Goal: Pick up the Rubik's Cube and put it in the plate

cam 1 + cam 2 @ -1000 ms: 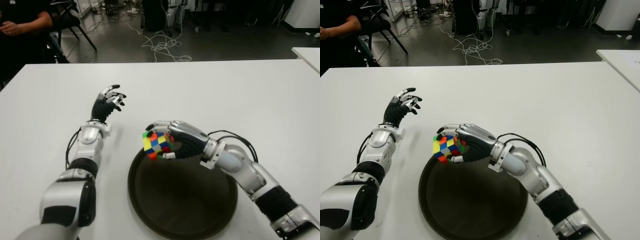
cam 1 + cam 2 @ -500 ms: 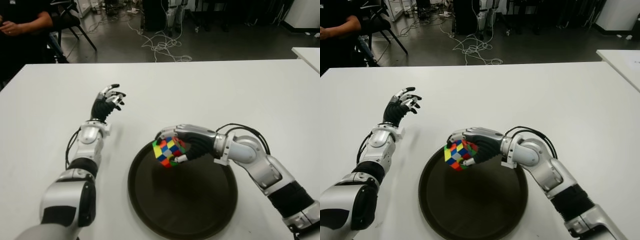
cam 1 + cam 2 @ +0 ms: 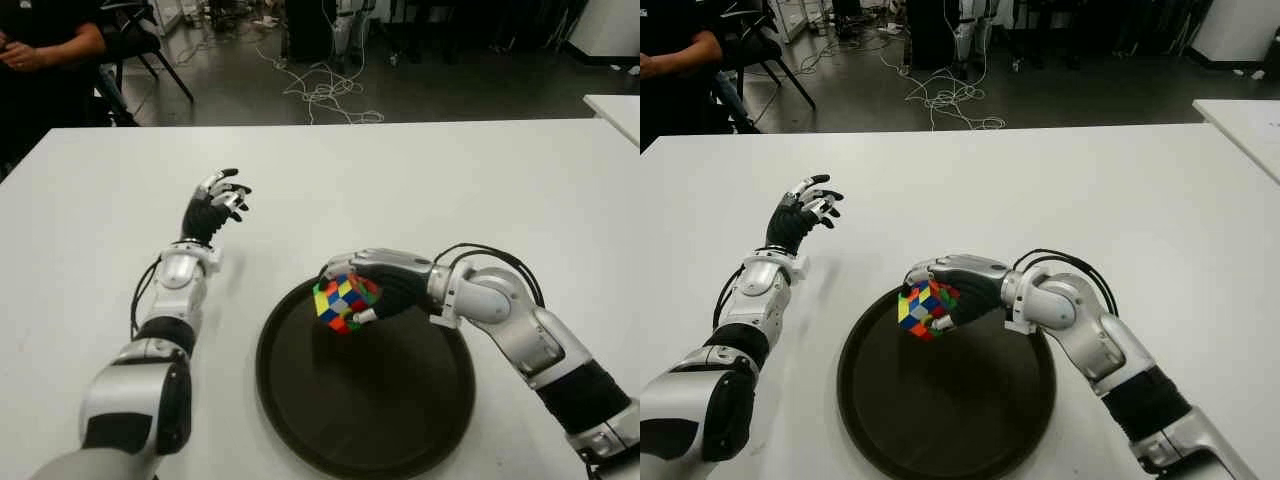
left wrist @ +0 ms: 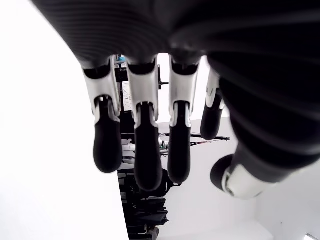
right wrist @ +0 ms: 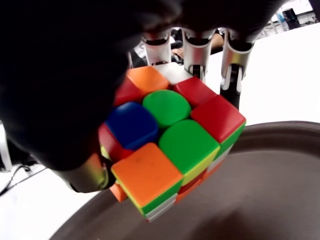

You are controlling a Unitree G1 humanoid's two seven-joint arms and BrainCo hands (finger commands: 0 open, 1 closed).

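**Cube held over the plate's upper-left rim**

The Rubik's Cube (image 3: pixel 343 303) sits just right of the centre of the left eye view, tilted on a corner and clasped in the right hand (image 3: pixel 385 284). In the right wrist view the cube (image 5: pixel 170 145) shows green, orange, red and blue tiles, with the fingers (image 5: pixel 197 52) wrapped over its far side and the thumb against its near side. Its lowest corner hangs above the dark surface of the plate (image 5: pixel 260 190), and a shadow lies on the plate below it; I cannot tell whether that corner touches the plate.

The plate (image 3: pixel 420 430) is a round, dark tray filling the lower middle of the eye views, lying flat on the white table (image 3: pixel 480 180). The cube is over the plate's upper-left part, just inside the rim. The right forearm runs from the lower right corner of the frame up across the plate's right edge, with black cables looping at the wrist.

The left hand (image 3: pixel 216 205) shows in the left half of the frame, well apart from the plate, its arm stretched out from the lower left corner. Its fingers (image 4: pixel 142 150) are loosely extended and grasp nothing.

At the upper left corner of the eye views a person (image 3: pixel 45 45) in dark clothing sits beyond the table. Cables (image 3: pixel 325 95) lie on the grey floor along the top centre.
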